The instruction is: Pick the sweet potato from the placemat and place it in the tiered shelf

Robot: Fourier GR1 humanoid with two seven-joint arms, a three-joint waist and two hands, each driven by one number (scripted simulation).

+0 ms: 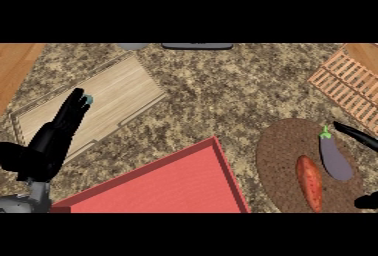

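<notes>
An orange sweet potato (pixel 309 182) lies on a round brown placemat (pixel 284 155) at the lower right. A purple eggplant (pixel 336 159) with a green stem lies just right of it on the same mat. The wooden slatted tiered shelf (pixel 349 82) stands at the upper right. My right hand (pixel 357 135) shows only as a straight dark finger at the right edge, above the eggplant, with a dark tip lower down near the mat's edge; it holds nothing. My left hand (pixel 50 142) rests open at the left, fingers straight and pointing up over a cutting board.
A light wooden cutting board (pixel 111 95) lies at the upper left. A red tray (pixel 177 185) fills the lower middle, its corner near the placemat. Grey objects (pixel 196 46) sit at the top edge. Speckled countertop lies between board and shelf.
</notes>
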